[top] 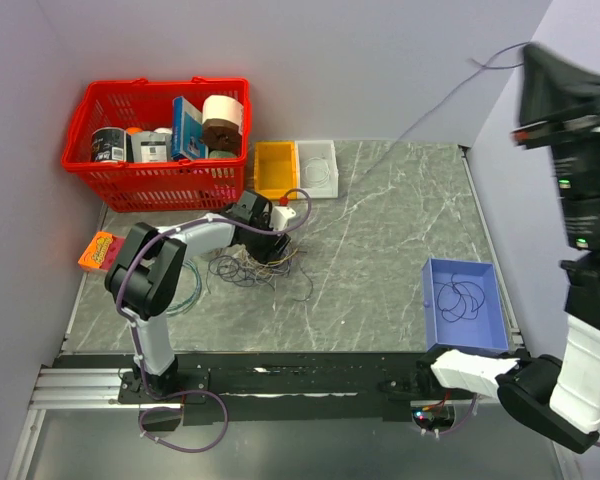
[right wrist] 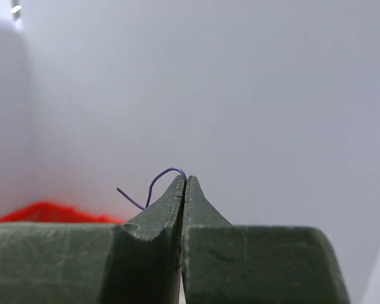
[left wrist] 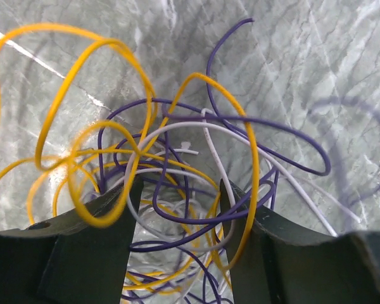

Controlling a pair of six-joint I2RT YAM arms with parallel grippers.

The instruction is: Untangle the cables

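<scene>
Left gripper (left wrist: 180, 187) is sitting partly spread, straddling yellow, purple and white strands of the cables (top: 252, 268), heaped left of centre on the table (top: 380, 220). Closing here is risking grabbing several at once, tightening the knot. Right gripper (right wrist: 185, 182), near right, is resting pressed together.

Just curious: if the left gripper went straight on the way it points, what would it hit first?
The left gripper would first meet the tangled heap of thin yellow, purple and white wires, with loops lying between its fingers; probably the grey marbled tabletop behind.
</scene>
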